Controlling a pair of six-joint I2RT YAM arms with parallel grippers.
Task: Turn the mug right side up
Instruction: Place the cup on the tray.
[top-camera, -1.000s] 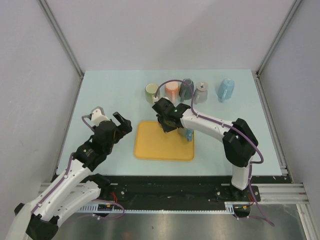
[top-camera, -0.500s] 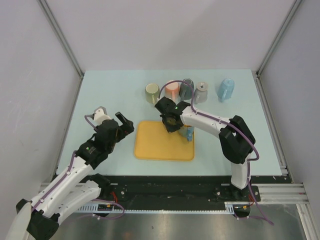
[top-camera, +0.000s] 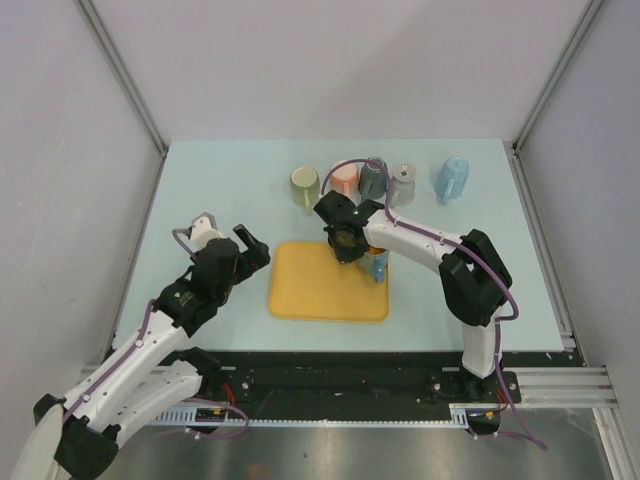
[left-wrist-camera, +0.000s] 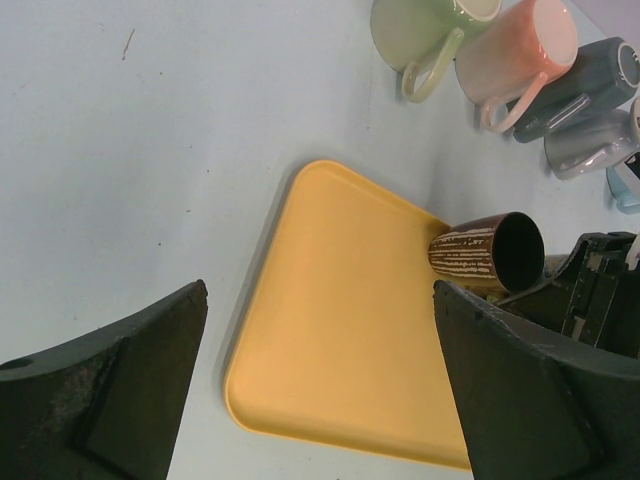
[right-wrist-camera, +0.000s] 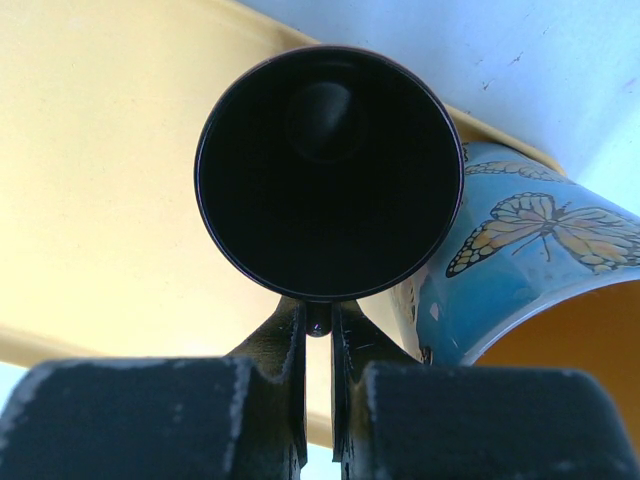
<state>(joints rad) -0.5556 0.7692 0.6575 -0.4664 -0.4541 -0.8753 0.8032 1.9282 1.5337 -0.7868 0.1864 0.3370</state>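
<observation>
LEFT WRIST: Left gripper (left-wrist-camera: 318, 300) hangs over the pale blue table (left-wrist-camera: 150, 130), fingers (left-wrist-camera: 110, 400) spread wide, nothing between them. Below sits a yellow tray (left-wrist-camera: 330, 330). The brown striped mug (left-wrist-camera: 480, 255) is at the tray's far-right corner, upright with the dark mouth facing frame right. Can't tell from here whether it touches the tray. Behind it stand a green mug (left-wrist-camera: 425, 25), pink mug (left-wrist-camera: 520, 40), dark grey mug (left-wrist-camera: 585, 85) and light grey mug (left-wrist-camera: 595, 145), in a row, handles toward the tray.

RIGHT WRIST: Right gripper (right-wrist-camera: 318, 318) is pinched almost fully closed on the brown striped mug's handle, at the bottom of the round mouth, which faces the lens. The inside is black. Just beside it, lower right, is a blue butterfly mug (right-wrist-camera: 520, 260) with an orange interior. It looks to be touching, but that's not certain. Tray fills the left bkgd, table the top right.

TOP EXTERNAL: R arm reaches in over the tray's far-right part, and its gripper mostly hides the held mug. Butterfly mug sits at the tray's right edge, next to the gripper. L arm is well apart, off the tray's left side, jaws agape. A pale blue mug (top-camera: 452, 178) stands right of the row, apart from it.
</observation>
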